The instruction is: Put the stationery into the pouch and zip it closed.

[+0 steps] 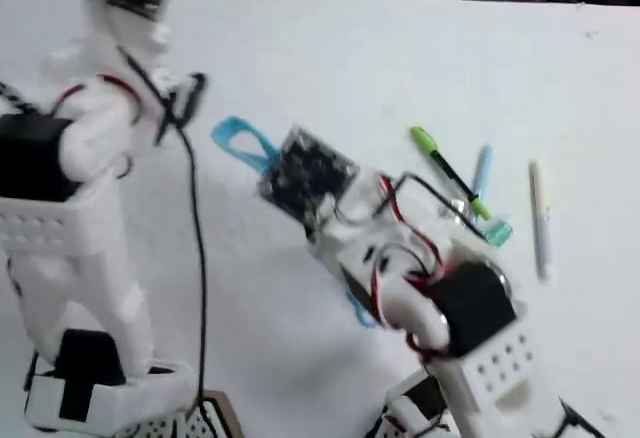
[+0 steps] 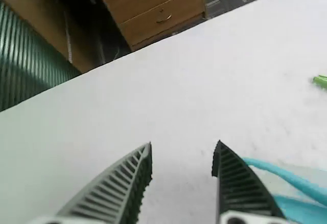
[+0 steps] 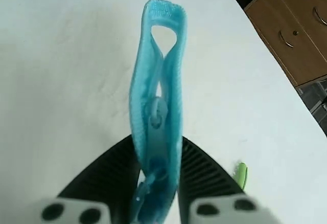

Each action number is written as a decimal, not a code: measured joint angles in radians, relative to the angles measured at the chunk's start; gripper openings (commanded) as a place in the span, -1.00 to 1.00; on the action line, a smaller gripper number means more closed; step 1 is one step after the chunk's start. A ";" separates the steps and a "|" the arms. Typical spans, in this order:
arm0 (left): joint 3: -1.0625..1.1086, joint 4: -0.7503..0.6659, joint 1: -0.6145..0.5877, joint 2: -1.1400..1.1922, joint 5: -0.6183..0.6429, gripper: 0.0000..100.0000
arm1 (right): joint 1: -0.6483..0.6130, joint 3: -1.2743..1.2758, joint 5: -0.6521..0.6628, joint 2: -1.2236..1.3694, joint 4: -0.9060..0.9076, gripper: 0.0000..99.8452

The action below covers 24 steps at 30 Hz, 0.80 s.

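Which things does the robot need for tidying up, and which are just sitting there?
For the job:
- blue pouch, clamped in the right gripper
- green marker
- light blue pen
- white pen
- left gripper, open

Just there:
- wooden drawers
- black cable

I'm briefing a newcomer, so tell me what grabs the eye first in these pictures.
The blue pouch, pinched on edge in the right gripper at mid-table, strikes first. In the high view, a green pen, a blue pen and a white pen lie loose on the table to its right. The left gripper hangs open beside the pouch's loop.
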 measured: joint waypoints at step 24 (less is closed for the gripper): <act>0.341 0.000 0.095 -0.192 -0.104 -0.59 | 0.078 0.169 0.018 -0.227 -0.012 -0.96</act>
